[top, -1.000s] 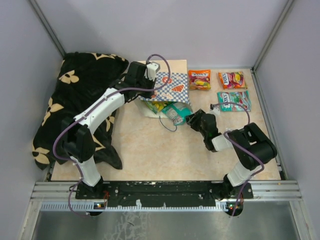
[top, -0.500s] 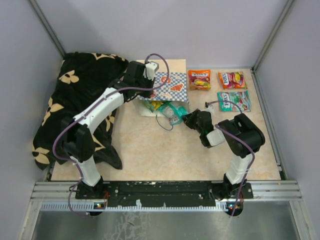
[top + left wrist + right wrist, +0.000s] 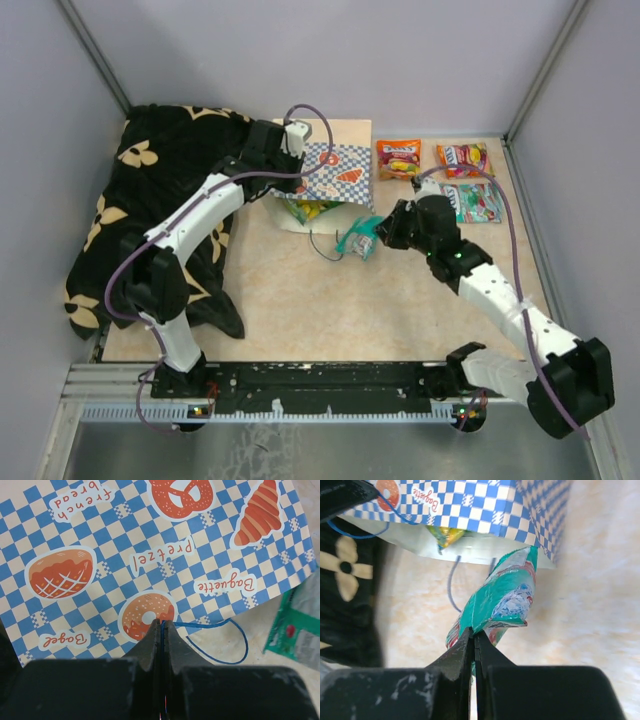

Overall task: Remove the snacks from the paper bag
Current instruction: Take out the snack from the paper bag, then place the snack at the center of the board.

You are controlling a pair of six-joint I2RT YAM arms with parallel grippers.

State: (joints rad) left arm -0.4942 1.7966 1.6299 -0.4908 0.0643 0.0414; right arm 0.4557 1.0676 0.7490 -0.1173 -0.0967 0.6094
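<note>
The paper bag (image 3: 335, 178) lies on its side, its blue-checked face (image 3: 150, 545) up and its mouth toward the near side. My left gripper (image 3: 162, 625) is shut on the bag's thin blue cord handle (image 3: 235, 630). A teal snack packet (image 3: 358, 240) hangs just outside the mouth, pinched at its edge by my shut right gripper (image 3: 473, 634); the right wrist view shows it bent, the teal packet (image 3: 502, 597). A yellow-green snack (image 3: 312, 211) shows inside the mouth. Three more snacks lie at the back right: orange (image 3: 398, 160), red (image 3: 464, 160) and teal (image 3: 478, 203).
A black cloth with cream flowers (image 3: 150, 200) covers the left side, under my left arm. Metal frame posts and grey walls close in the back and sides. A loose loop of blue cord (image 3: 325, 248) lies on the beige tabletop in front of the bag.
My right gripper closed on the teal packet at the bag's mouth and drew it out, its arm stretching out to the right. The left gripper kept holding the handle.
</note>
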